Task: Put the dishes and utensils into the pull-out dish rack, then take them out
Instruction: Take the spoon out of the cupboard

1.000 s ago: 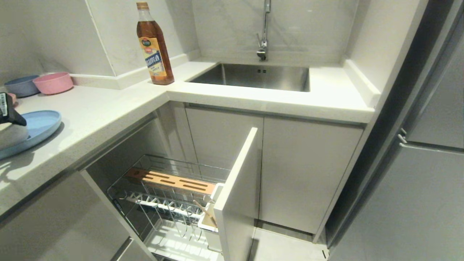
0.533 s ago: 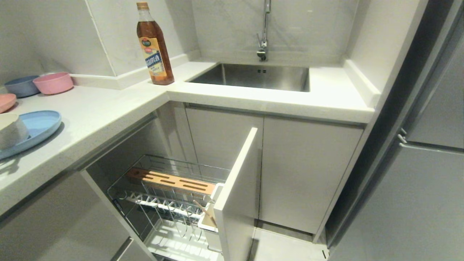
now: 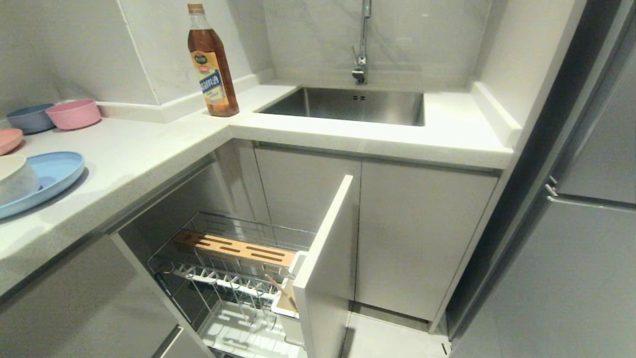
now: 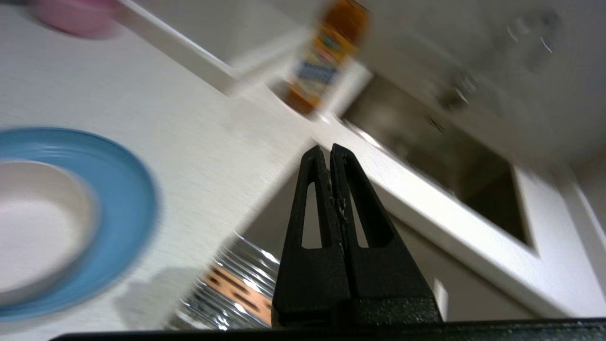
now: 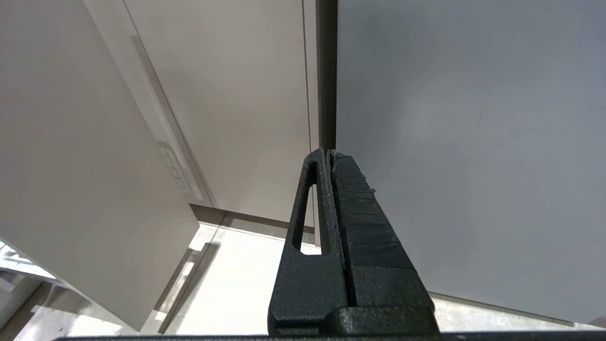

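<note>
The dish rack (image 3: 233,278) stands pulled out of the cupboard under the worktop (image 3: 149,144), well below and in front of the sink (image 3: 348,104), its white front panel (image 3: 323,258) swung towards the room. A pair of chopsticks (image 3: 283,291) leans in the white holder just behind that panel, beside the slotted wooden strip (image 3: 233,247); the plate prongs hold nothing. Far to the left of the sink, at the end of the worktop, the white bowl (image 3: 15,178) sits on the blue plate (image 3: 54,171), with a pink bowl (image 3: 73,113) and a grey-blue bowl (image 3: 29,117) further back by the wall. An oil bottle (image 3: 211,62) stands just left of the sink. The left gripper (image 4: 330,151) is held back short of the plate and the rack, pointing nearly level towards them, fingers pressed together, holding nothing. The right gripper (image 5: 328,154) is parked low by the cupboard doors, likewise closed and empty
</note>
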